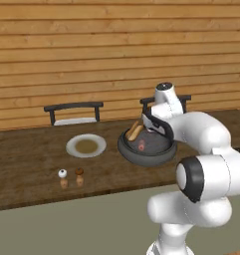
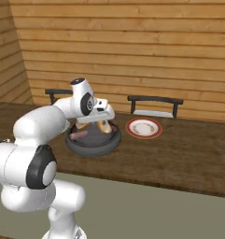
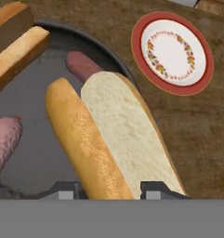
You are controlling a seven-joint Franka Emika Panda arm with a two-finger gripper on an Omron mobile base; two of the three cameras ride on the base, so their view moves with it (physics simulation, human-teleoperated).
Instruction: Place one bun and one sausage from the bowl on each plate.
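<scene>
The dark grey bowl (image 1: 146, 152) (image 2: 93, 142) (image 3: 43, 158) sits mid-table. My gripper (image 3: 111, 190) (image 2: 103, 122) reaches down into it and is shut on a split bun (image 3: 104, 135) (image 2: 104, 126), whose near end sits between the fingertips (image 3: 153, 190). Beside that bun lie a sausage (image 3: 83, 65) and another sausage (image 3: 4, 139) (image 1: 141, 146). A second bun (image 3: 16, 51) (image 1: 135, 131) leans at the bowl's far side. A white plate with a brownish centre (image 1: 86, 145) lies left of the bowl. A red-rimmed plate (image 2: 143, 128) (image 3: 173, 52) lies to the bowl's right.
Salt and pepper shakers (image 1: 63, 178) (image 1: 79, 176) stand near the table's front edge, left of the bowl. Two dark chairs (image 1: 74, 112) (image 2: 155, 105) stand behind the table against the wooden wall.
</scene>
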